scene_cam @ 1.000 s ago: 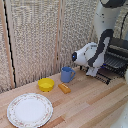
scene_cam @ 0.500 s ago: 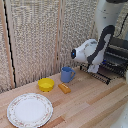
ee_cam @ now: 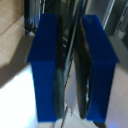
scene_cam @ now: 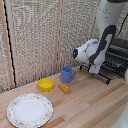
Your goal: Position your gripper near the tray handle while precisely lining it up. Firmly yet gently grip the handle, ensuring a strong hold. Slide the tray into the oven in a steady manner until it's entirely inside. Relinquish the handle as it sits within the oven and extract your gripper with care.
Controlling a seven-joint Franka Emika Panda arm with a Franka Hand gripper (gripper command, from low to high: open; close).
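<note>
My gripper (scene_cam: 95,70) sits at the front edge of the dark wire rack tray (scene_cam: 109,75), which sticks out of the dark oven (scene_cam: 119,50) on the exterior view's right. The tray handle (scene_cam: 102,79) is the thin dark rail along that edge. In the wrist view my gripper (ee_cam: 73,70) has its blue fingertips (ee_cam: 47,65) close together, with the thin handle rail (ee_cam: 75,55) running between the pads. The jaws look shut on it.
On the wooden table (scene_cam: 90,107) are a blue mug (scene_cam: 67,74), a yellow bowl (scene_cam: 46,84), a small orange block (scene_cam: 64,88) and a round patterned plate (scene_cam: 30,110). A slatted screen (scene_cam: 40,40) stands behind them.
The arm has shifted slightly at the tray's front edge, towards the oven. The mug, bowl, block and plate have not moved.
</note>
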